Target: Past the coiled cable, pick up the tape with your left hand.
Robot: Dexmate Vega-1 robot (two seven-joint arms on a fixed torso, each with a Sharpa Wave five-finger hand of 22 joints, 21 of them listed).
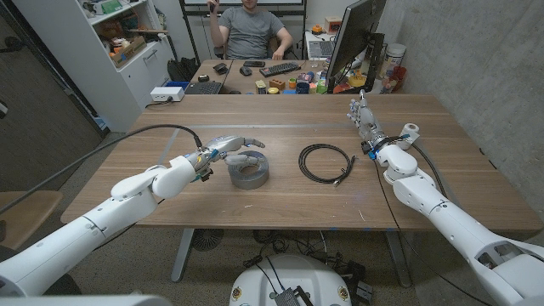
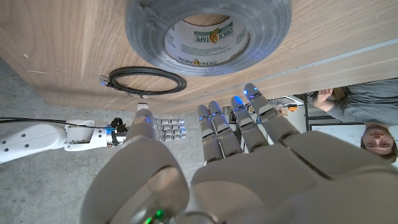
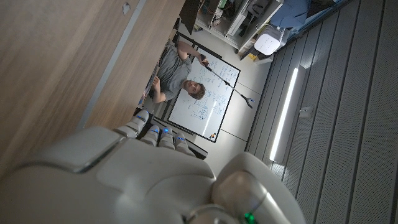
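A grey roll of duct tape (image 1: 250,173) lies flat on the wooden table (image 1: 280,119), left of centre; the left wrist view shows its printed core (image 2: 208,31). My left hand (image 1: 231,150) hovers just over the roll's far-left side, fingers (image 2: 217,127) spread and apart from it, holding nothing. The black coiled cable (image 1: 325,162) lies to the right of the tape, and is also seen from the left wrist (image 2: 147,81). My right hand (image 1: 363,114) stands at the table's right side beyond the cable, fingers (image 3: 155,134) extended forward and holding nothing.
A small white object (image 1: 412,132) sits by my right wrist. Behind the table, a second desk (image 1: 255,81) holds a keyboard, a monitor (image 1: 353,38) and small colourful items, with a person (image 1: 251,30) seated at it. Shelves (image 1: 119,34) stand at the back left.
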